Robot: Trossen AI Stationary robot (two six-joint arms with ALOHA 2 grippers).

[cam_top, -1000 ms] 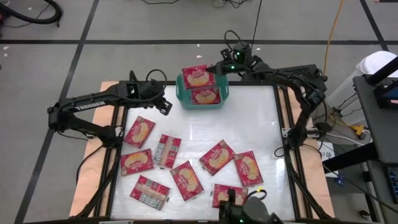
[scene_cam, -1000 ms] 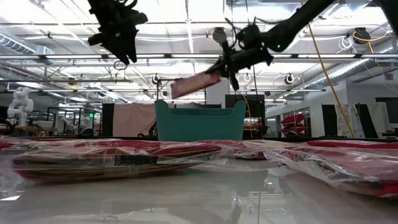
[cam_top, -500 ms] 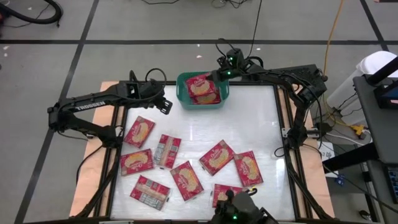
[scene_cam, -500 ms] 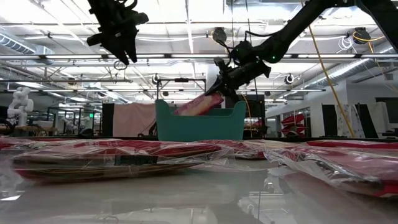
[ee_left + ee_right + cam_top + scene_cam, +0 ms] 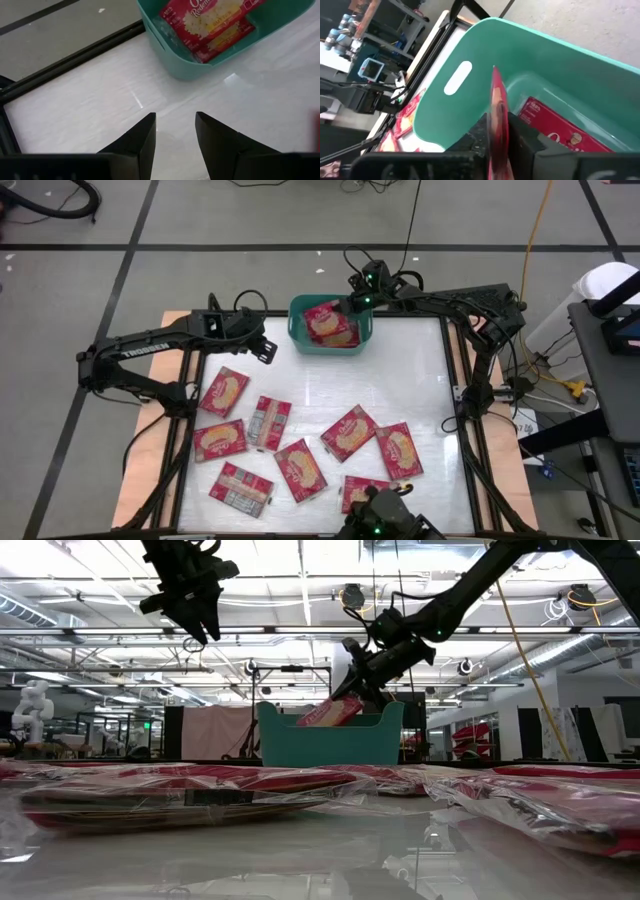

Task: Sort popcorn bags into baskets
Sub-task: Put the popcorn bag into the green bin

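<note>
- Tub [image 5: 296, 330]: teal, at the far edge of the desk [image 5: 400, 380], midway between the two arms; in the left wrist view it stands just beyond that arm's fingers.
- Right claw [image 5: 347, 307]: over the tub's right rim, reaching in from the right. The right wrist view shows a red bag [image 5: 498, 125] edge-on between its fingers, which touch it on both sides; the bag is held.
- Held bag [image 5: 328, 714]: tilted, its lower end inside the tub, its upper end at the claw, as the low view shows.
- Second bag [image 5: 560, 137]: lies flat on the tub floor beneath the held one, picture side up.
- Left claw [image 5: 268, 350]: raised above the desk, left of the tub, holding nothing; its fingers [image 5: 140, 142] stand apart at a moderate gap.
- Loose bags [image 5: 348, 431]: eight or so spread over the near half of the desk, well apart from the tub; most lie picture side up, two [image 5: 268, 422] show a grey-white back.
</note>
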